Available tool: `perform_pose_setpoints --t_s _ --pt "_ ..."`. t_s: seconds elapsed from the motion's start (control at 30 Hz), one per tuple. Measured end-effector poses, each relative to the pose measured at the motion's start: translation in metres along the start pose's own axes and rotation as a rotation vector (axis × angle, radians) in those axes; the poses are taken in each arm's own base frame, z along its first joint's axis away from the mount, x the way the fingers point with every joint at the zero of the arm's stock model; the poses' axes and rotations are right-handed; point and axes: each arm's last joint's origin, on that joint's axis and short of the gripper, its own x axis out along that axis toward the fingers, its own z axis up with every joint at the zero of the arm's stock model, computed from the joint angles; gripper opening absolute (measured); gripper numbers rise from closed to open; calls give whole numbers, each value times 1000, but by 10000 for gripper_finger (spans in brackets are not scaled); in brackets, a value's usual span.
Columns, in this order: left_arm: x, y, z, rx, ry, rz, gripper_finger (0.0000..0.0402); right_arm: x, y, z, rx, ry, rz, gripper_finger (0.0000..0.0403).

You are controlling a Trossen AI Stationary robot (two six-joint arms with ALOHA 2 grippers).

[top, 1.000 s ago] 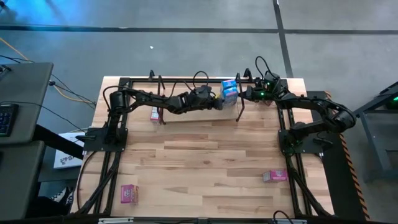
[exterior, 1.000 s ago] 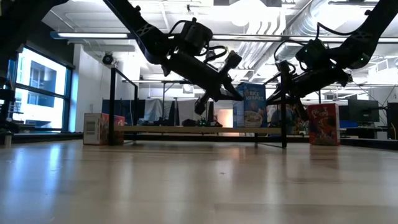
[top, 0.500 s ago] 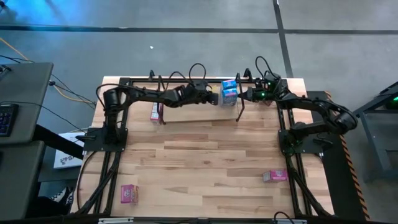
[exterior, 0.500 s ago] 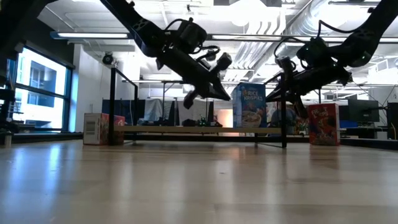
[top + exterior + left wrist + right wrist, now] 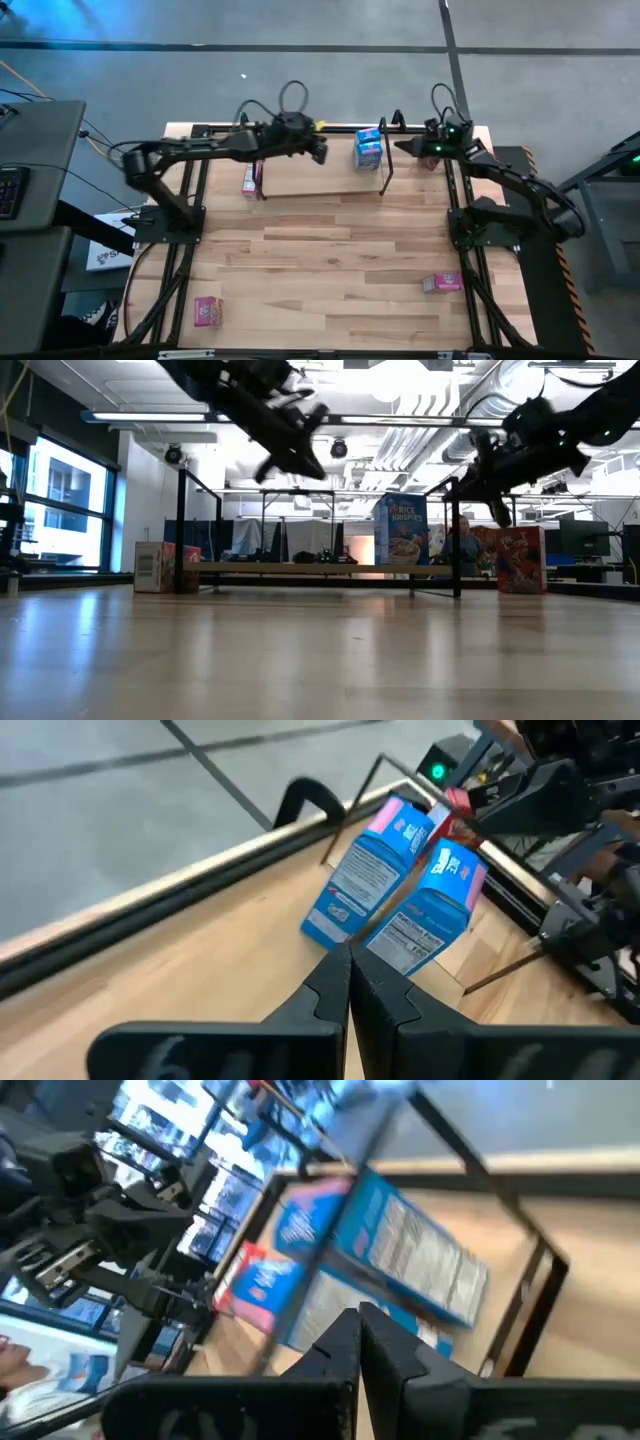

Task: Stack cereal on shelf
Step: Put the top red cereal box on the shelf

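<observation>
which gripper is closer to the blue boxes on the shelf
Right, narrowly. The right gripper is just off the blue boxes on the shelf; the left gripper is slightly farther.

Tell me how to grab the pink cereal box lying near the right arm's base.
The pink box lies flat on the table, long side running left-right, nothing crowding it. I'd bring the right claw straight down and pinch across its two long edges, the narrow span, near the middle; the flat pose leaves no tall face to grip sideways.
</observation>
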Motion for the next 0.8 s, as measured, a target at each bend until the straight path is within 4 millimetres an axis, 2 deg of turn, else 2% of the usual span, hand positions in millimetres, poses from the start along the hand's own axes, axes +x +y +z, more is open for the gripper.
perform_pose_setpoints --t_s 0.13,0.3,0.5,0.6,0.8 --pt "-44 6 1 -2 -93 -46 0 -13 14 4 -89 -65 37 0" --pt "-99 10 -13 0 -206 -138 0 -23 32 5 -168 -119 102 0" --pt "-153 19 -22 17 -360 -187 0 -29 56 8 -282 -204 205 0" --pt "-173 26 -22 15 -448 -156 0 -29 65 12 -311 -246 187 0" --pt "-194 31 -20 12 -528 -153 0 -31 86 33 -384 -241 42 0"
